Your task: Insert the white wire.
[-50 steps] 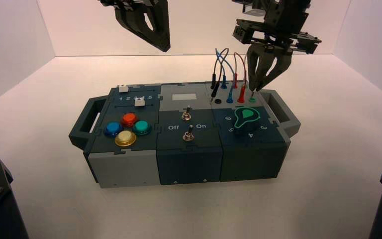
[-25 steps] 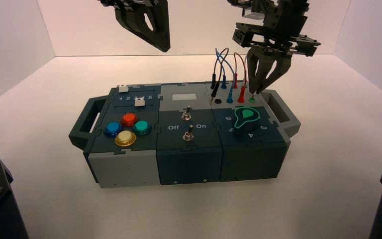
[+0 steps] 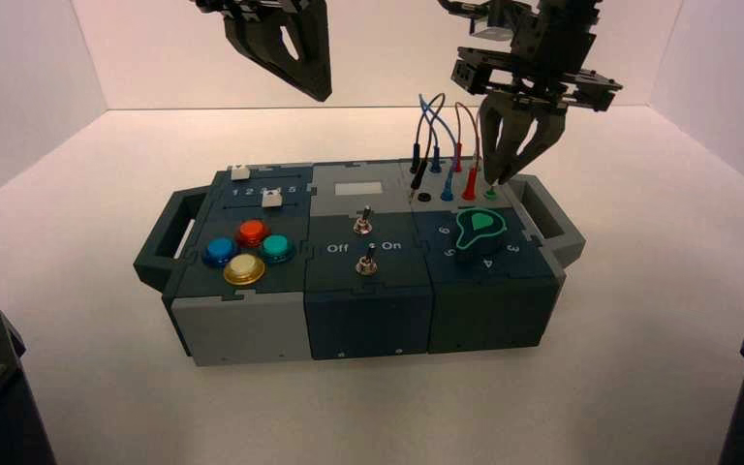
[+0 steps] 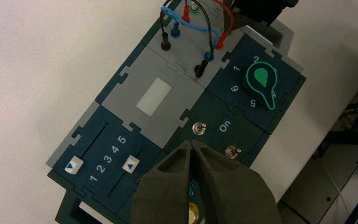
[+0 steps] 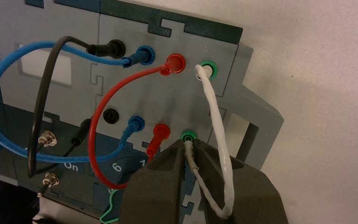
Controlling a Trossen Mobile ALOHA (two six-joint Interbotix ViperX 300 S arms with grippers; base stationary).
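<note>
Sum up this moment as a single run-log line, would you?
right gripper: gripping white wire, end at front green socket | other end: in rear green socket | left gripper: idle above box

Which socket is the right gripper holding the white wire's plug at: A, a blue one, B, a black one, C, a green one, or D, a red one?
C, the right gripper has the near plug of the white wire between its fingertips, right at the near green socket.
</note>
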